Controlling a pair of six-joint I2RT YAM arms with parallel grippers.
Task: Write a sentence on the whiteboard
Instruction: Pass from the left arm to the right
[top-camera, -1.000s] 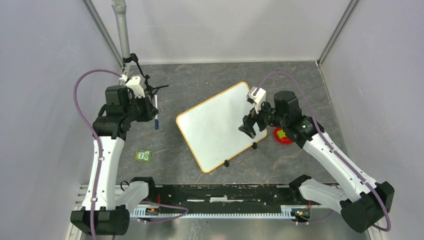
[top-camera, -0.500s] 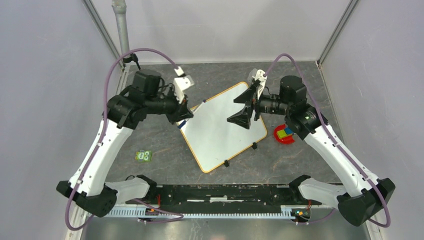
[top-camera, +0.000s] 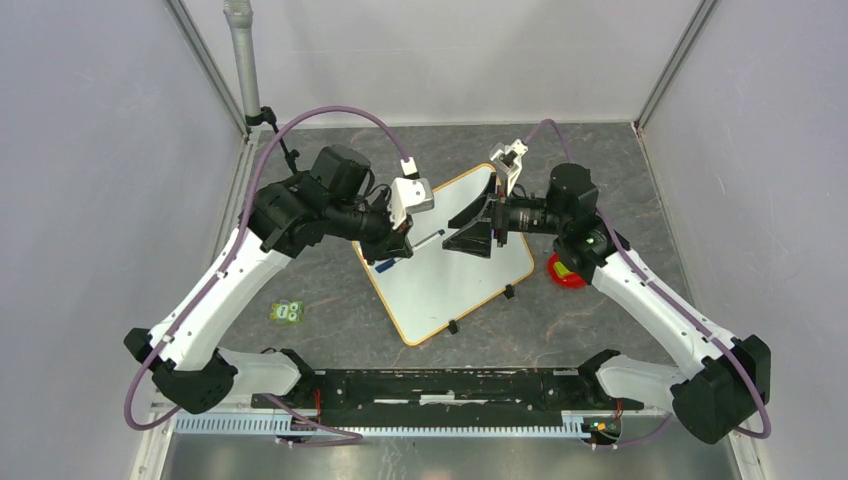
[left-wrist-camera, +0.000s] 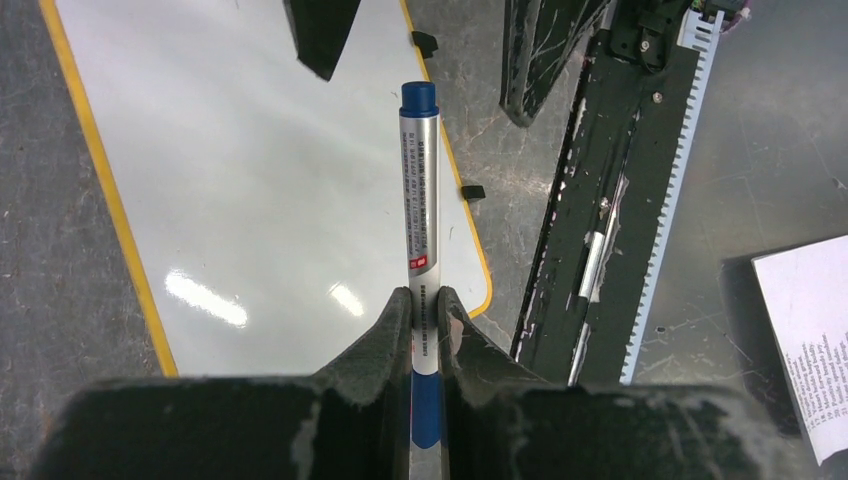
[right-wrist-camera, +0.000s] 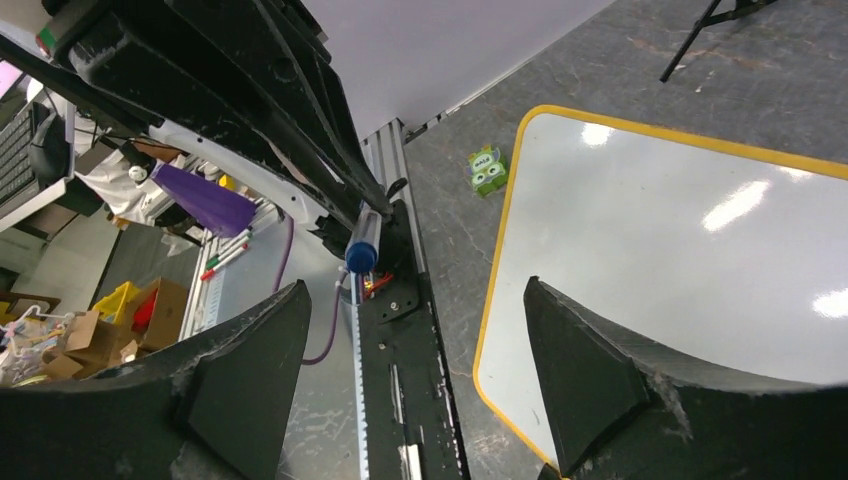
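My left gripper (left-wrist-camera: 425, 305) pinches the marker (left-wrist-camera: 419, 190) above the whiteboard (top-camera: 450, 280); my right gripper (top-camera: 468, 230) faces it, jaws spread wide.

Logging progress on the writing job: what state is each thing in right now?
Whiteboard: lying flat, blank, no writing yet.
Marker: cap on, clamped in the left gripper, held above the board.
Left gripper: shut on the marker.
Right gripper: open, empty, facing the marker's back end.
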